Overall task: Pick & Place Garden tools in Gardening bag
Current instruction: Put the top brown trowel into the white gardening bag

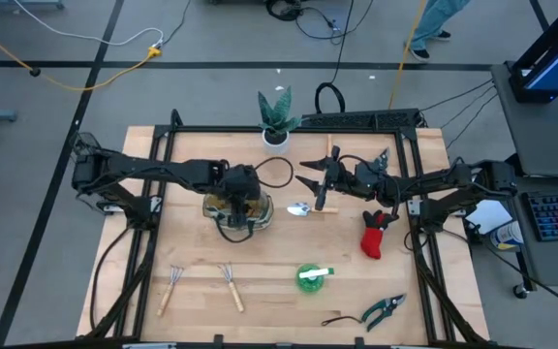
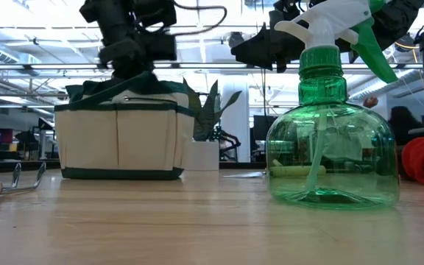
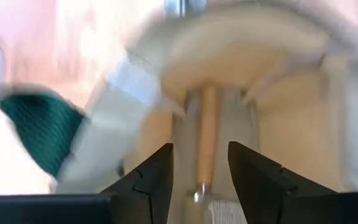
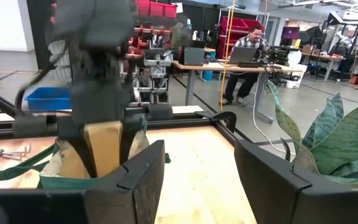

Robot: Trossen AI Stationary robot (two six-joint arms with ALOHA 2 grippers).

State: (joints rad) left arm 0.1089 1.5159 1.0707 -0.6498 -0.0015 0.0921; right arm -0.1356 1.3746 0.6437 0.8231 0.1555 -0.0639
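Currently the left gripper (image 1: 237,201) hangs over the bag (image 2: 120,136), fingers apart, a wooden handle (image 3: 207,134) between them. Right gripper (image 1: 320,176) hovers at the bag's 3 o'clock, fingers apart, empty.

Cream bag (image 2: 120,132) w/ green trim; red-black glove (image 1: 375,236); green bottle (image 2: 333,140).

Count's two mini rakes (image 1: 172,288) (image 1: 232,287), one trowel (image 1: 310,206), one glove (image 1: 375,235), one pruning shears (image 1: 384,310), one green spray bottle (image 1: 312,277), one bag (image 1: 237,206), one potted plant (image 1: 277,116).
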